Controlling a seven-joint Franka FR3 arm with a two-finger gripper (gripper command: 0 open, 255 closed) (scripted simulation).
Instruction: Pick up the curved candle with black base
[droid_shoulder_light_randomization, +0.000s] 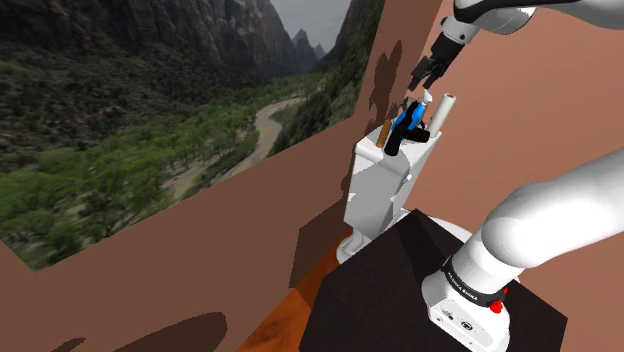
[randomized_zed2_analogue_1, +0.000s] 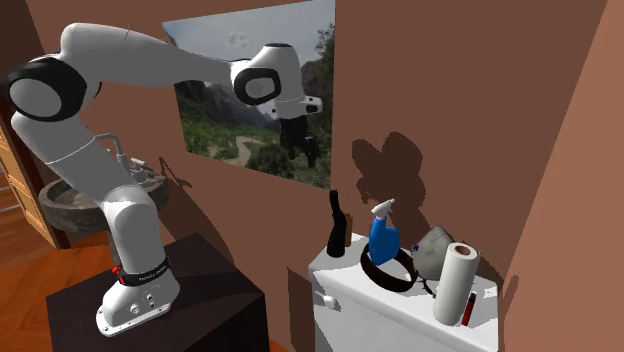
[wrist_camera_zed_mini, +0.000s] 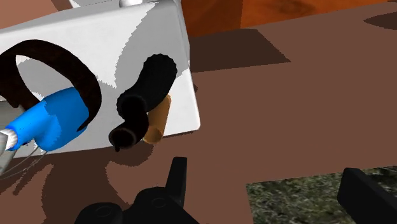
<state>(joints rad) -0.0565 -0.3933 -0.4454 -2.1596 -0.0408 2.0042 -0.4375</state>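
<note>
Nothing lifted yet; approach and grasp were left. In the second exterior view, the arm arched up from its stand. The tool (randomized_zed2_analogue_1: 302, 160) pointed down, spread wide and empty, well above the toilet tank (randomized_zed2_analogue_1: 360, 318). The curved black candle (randomized_zed2_analogue_1: 338, 225) stood at the tank's left end, with the blue spray bottle (randomized_zed2_analogue_1: 383, 240) next along.

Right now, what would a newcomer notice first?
A large mountain-valley picture on the brown wall draws the eye first. Below and beside it, a white tank carries a black curved candle and a blue spray bottle, with the open black claw hanging above them.
</note>
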